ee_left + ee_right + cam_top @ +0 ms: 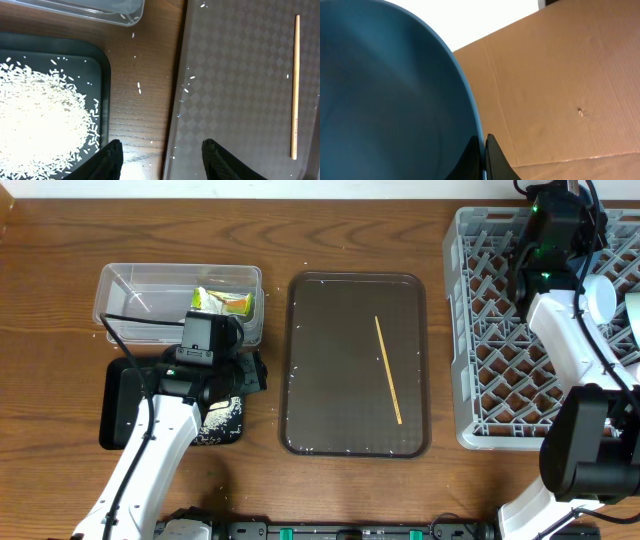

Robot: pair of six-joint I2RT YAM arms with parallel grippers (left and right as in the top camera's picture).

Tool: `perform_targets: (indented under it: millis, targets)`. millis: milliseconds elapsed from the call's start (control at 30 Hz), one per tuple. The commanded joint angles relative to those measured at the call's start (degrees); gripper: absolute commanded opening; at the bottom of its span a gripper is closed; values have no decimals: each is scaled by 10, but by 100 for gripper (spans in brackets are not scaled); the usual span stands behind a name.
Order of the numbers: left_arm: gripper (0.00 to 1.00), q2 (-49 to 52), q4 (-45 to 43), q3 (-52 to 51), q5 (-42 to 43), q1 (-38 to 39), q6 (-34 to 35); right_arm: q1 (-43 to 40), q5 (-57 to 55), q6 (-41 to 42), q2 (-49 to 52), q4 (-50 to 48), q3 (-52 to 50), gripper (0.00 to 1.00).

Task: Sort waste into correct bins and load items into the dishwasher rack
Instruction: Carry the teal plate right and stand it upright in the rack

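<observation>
Dark-blue bowl [385, 100]: rim clamped in the closed right pincer [483, 150] over the grey rack [480, 330]; left pincer [160, 160], spread and empty, above the worktop [145, 65] between the rice [40, 125]-laden black tray [105, 65] and the brown tray [240, 75] bearing the wooden stick [295, 85].

- Tub [130, 288] at the table's [350, 230] left rear, wrapper [225, 302] inside it.
- Shallow tray [120, 412] just before the tub, grains [40, 120] on it (some strays alongside).
- Serving tray [325, 360] centre, stick [388, 370] on it.
- Rack [490, 340] far right.
</observation>
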State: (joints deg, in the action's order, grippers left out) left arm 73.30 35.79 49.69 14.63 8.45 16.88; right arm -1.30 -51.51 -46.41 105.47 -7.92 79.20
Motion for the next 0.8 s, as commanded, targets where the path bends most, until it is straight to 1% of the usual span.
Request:
perform_targets:
  millis: [0, 300, 367, 433, 500, 567, 667, 767]
  targets:
    - [54, 3, 0, 8, -4, -2, 0, 16, -11, 27, 17, 25, -5, 1]
    - [54, 3, 0, 8, -4, -2, -1, 52, -17, 30, 17, 61, -5, 1]
    - [54, 3, 0, 8, -4, -2, 0, 61, -17, 47, 17, 81, -5, 3]
    - [54, 3, 0, 8, -4, -2, -1, 67, -16, 76, 17, 111, -5, 12]
    - [54, 3, 0, 8, -4, -2, -1, 73, -16, 120, 17, 145, -5, 18]
    - [54, 3, 0, 8, -4, -2, -1, 77, -14, 168, 17, 184, -5, 21]
    - [54, 3, 0, 8, -4, -2, -1, 80, 2, 229, 17, 234, -5, 22]
    - [54, 3, 0, 8, -4, -2, -1, 80, 30, 271, 17, 271, -5, 24]
